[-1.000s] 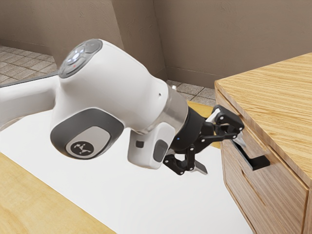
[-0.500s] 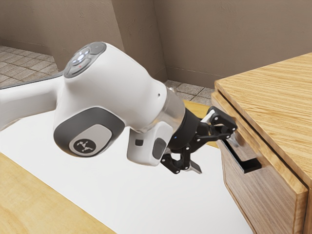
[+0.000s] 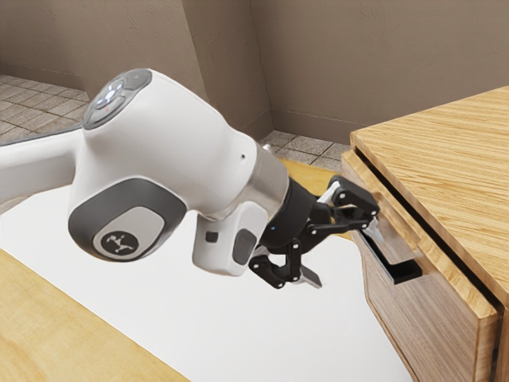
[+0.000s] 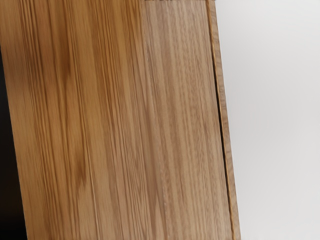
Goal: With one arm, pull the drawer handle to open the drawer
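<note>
While the black jaws stand wide apart, upper finger [image 3: 356,205] against the black bar handle [image 3: 395,259], light wooden drawer [image 3: 421,318] partly out of its wooden cabinet [image 3: 445,151]

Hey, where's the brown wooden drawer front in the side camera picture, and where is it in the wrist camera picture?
Exterior view: the brown wooden drawer front sits at lower right, under the lighter wooden cabinet top, carrying a black bar handle.
Wrist view: probably the browner wood panel in the middle, between lighter orange wood and the white surface.
Shared landmark: the white surface bordering the drawer front.
</note>
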### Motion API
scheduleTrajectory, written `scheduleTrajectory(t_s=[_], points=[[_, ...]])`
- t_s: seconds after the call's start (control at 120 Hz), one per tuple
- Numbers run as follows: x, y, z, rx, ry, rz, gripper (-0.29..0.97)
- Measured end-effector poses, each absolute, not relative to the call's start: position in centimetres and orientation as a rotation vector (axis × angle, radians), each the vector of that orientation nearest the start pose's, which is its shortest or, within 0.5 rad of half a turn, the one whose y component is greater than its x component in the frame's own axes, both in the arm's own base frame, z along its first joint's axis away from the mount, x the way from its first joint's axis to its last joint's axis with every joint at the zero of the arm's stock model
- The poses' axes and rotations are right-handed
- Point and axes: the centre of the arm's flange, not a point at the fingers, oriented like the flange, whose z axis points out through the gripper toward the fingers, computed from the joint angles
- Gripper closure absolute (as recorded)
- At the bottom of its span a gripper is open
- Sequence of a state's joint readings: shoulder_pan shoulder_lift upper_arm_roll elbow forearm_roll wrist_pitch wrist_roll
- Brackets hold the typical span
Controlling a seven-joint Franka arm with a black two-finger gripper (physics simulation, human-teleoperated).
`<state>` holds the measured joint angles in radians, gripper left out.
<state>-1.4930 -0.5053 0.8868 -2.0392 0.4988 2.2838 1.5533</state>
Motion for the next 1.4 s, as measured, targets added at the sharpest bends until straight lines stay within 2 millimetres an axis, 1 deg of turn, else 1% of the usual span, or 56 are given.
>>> scheduleTrajectory(t_s=[0.05, 0.15, 0.308, 0.467, 0.675, 0.792, 0.875, 0.992, 1.067, 1.208, 1.3, 1.4], points=[[46.9, -20.4, 62.4, -1.090, 2.497, -0.700, 0.00], [45.9, -19.4, 62.8, -1.095, 2.483, -0.705, 0.03], [43.8, -18.8, 63.2, -1.084, 2.472, -0.700, 0.03], [42.9, -18.5, 63.0, -1.085, 2.484, -0.716, 0.02], [41.7, -17.2, 62.7, -1.095, 2.479, -0.724, 0.01], [40.7, -16.6, 62.9, -1.091, 2.471, -0.728, 0.01], [40.3, -15.7, 62.7, -1.103, 2.466, -0.734, 0.02], [40.1, -15.1, 62.4, -1.115, 2.467, -0.736, 0.00], [39.4, -14.9, 62.5, -1.109, 2.462, -0.740, 0.00], [38.7, -13.8, 62.5, -1.122, 2.450, -0.748, 0.01], [38.5, -13.6, 62.4, -1.125, 2.451, -0.745, 0.00], [38.1, -13.5, 62.2, -1.121, 2.455, -0.747, 0.01]])
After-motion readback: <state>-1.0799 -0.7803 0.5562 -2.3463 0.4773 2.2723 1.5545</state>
